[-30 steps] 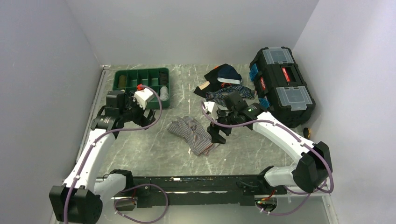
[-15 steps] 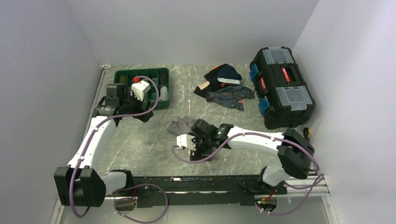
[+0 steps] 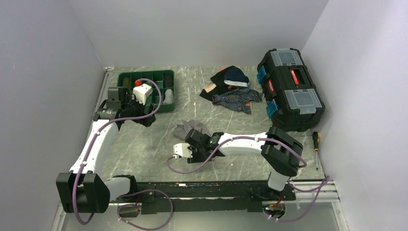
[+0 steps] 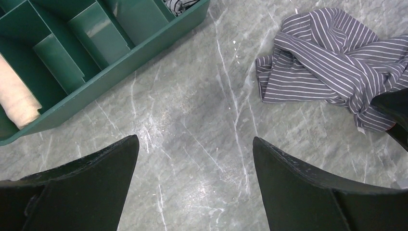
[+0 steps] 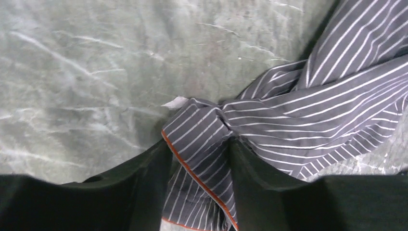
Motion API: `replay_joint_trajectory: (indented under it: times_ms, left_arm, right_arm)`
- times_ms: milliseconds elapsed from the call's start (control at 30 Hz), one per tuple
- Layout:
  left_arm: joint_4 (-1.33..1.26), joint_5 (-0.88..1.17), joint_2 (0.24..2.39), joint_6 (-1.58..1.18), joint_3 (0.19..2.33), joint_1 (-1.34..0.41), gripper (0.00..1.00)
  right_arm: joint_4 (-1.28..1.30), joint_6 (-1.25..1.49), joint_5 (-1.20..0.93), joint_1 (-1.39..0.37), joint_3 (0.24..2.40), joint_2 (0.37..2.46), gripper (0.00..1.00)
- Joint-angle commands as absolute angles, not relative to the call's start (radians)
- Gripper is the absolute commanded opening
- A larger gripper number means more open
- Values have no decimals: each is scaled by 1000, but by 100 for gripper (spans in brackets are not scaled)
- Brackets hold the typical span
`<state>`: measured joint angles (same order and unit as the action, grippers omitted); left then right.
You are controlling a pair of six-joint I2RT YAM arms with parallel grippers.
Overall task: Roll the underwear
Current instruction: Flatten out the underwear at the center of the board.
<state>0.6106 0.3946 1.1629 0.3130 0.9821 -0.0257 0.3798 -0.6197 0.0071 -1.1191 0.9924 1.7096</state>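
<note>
1. The right tool (image 5: 199,154) is about half open and closing on a bunched, orange-edged fold of the underwear (image 5: 308,120). Its dark fingers (image 5: 144,183) close in on the cloth from both sides.
2. The rest of the underwear lies crumpled on the grey marbled worktop (image 5: 72,72), spreading away from the right tool, near the middle of the worktop.
3. The left tool (image 4: 195,142) stands wide and holds nothing, above bare worktop between the underwear and the green tray (image 4: 120,53).
4. A cream roll (image 4: 17,96) lies in one tray compartment.
5. Farther back are a heap of dark garments (image 3: 233,89) and a black toolbox (image 3: 291,89). A screwdriver (image 3: 316,144) lies near the right edge.
</note>
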Motion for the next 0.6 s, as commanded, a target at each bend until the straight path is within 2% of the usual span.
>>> replay_joint_trajectory:
  times_ms: [0,133,200,300,400,567]
  left_arm:
    - [600,392,1150,330,1018,-19,94]
    - [586,390,1138,336,997,-19,94]
    - [573,393,1130,341,984,-19,94]
    - [530,402,1115,361,950,-21,93]
    - [483,445,1091,420,911,-39,93]
    - [423,498,1088,555,893,-137,94]
  right_arm:
    - [328,-606,60,-1121,1013,1737,43]
    - [343,-598,41,-1115,1020,1711,21]
    - [376,-587,-5,-1092,1034,1674,15]
    - [443,-569,-147,-1016,1060,1588,8]
    - [525,-563,-364,-864,1089,1469,1]
    - [673,-585,-604,-662,1154,1378,0]
